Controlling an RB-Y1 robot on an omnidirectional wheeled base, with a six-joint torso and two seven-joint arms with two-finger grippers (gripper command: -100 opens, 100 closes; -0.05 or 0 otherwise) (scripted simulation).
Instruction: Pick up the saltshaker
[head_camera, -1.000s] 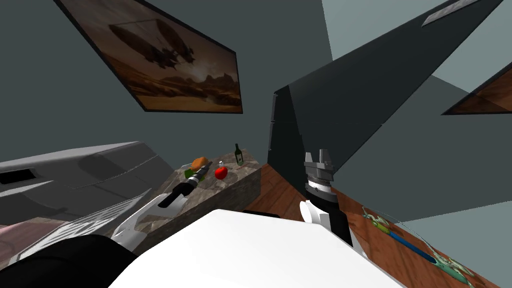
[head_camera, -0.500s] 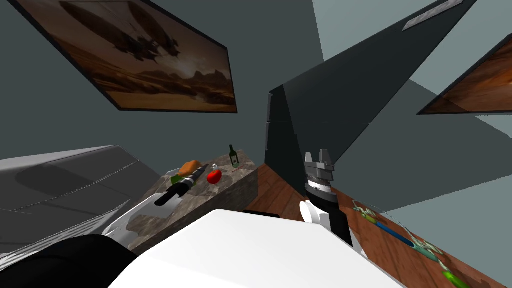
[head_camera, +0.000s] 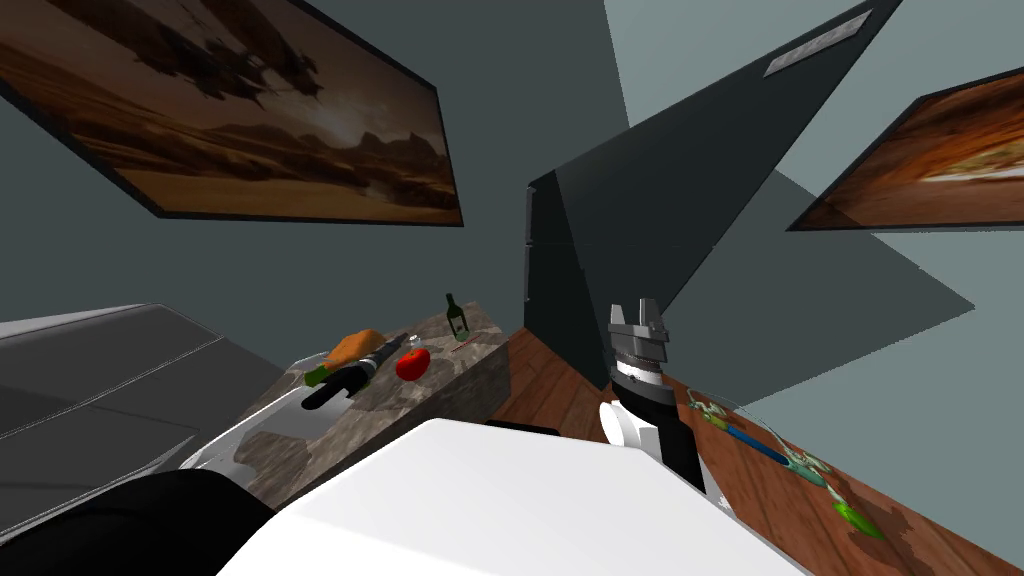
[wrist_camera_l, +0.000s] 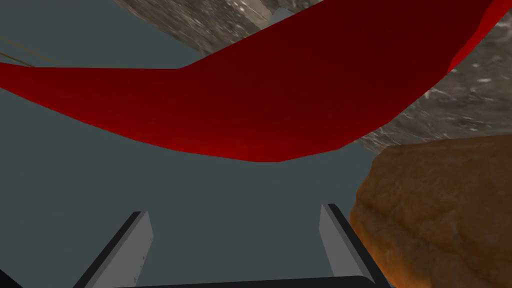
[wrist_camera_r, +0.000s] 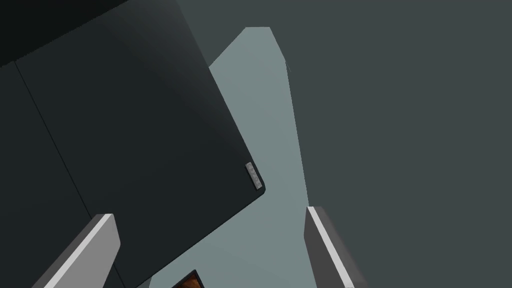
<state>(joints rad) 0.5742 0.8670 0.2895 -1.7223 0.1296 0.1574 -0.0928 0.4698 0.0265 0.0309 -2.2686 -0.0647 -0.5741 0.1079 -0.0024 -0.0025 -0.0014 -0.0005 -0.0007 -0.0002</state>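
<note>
Our left fingers (wrist_camera_l: 137, 240) stood open, saltshaker (head_camera: 413, 341) just ahead beside the tomato (wrist_camera_l: 260, 100); right fingers (wrist_camera_r: 95, 245), also open, far off.

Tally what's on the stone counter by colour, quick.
Red: 1, round fruit
Orange-brown: 1, loaf
Green: 2, bottle and a small thing beside the loaf
Pale: 1, saltshaker
Total: 5, plus a thin streak too small to name
</note>
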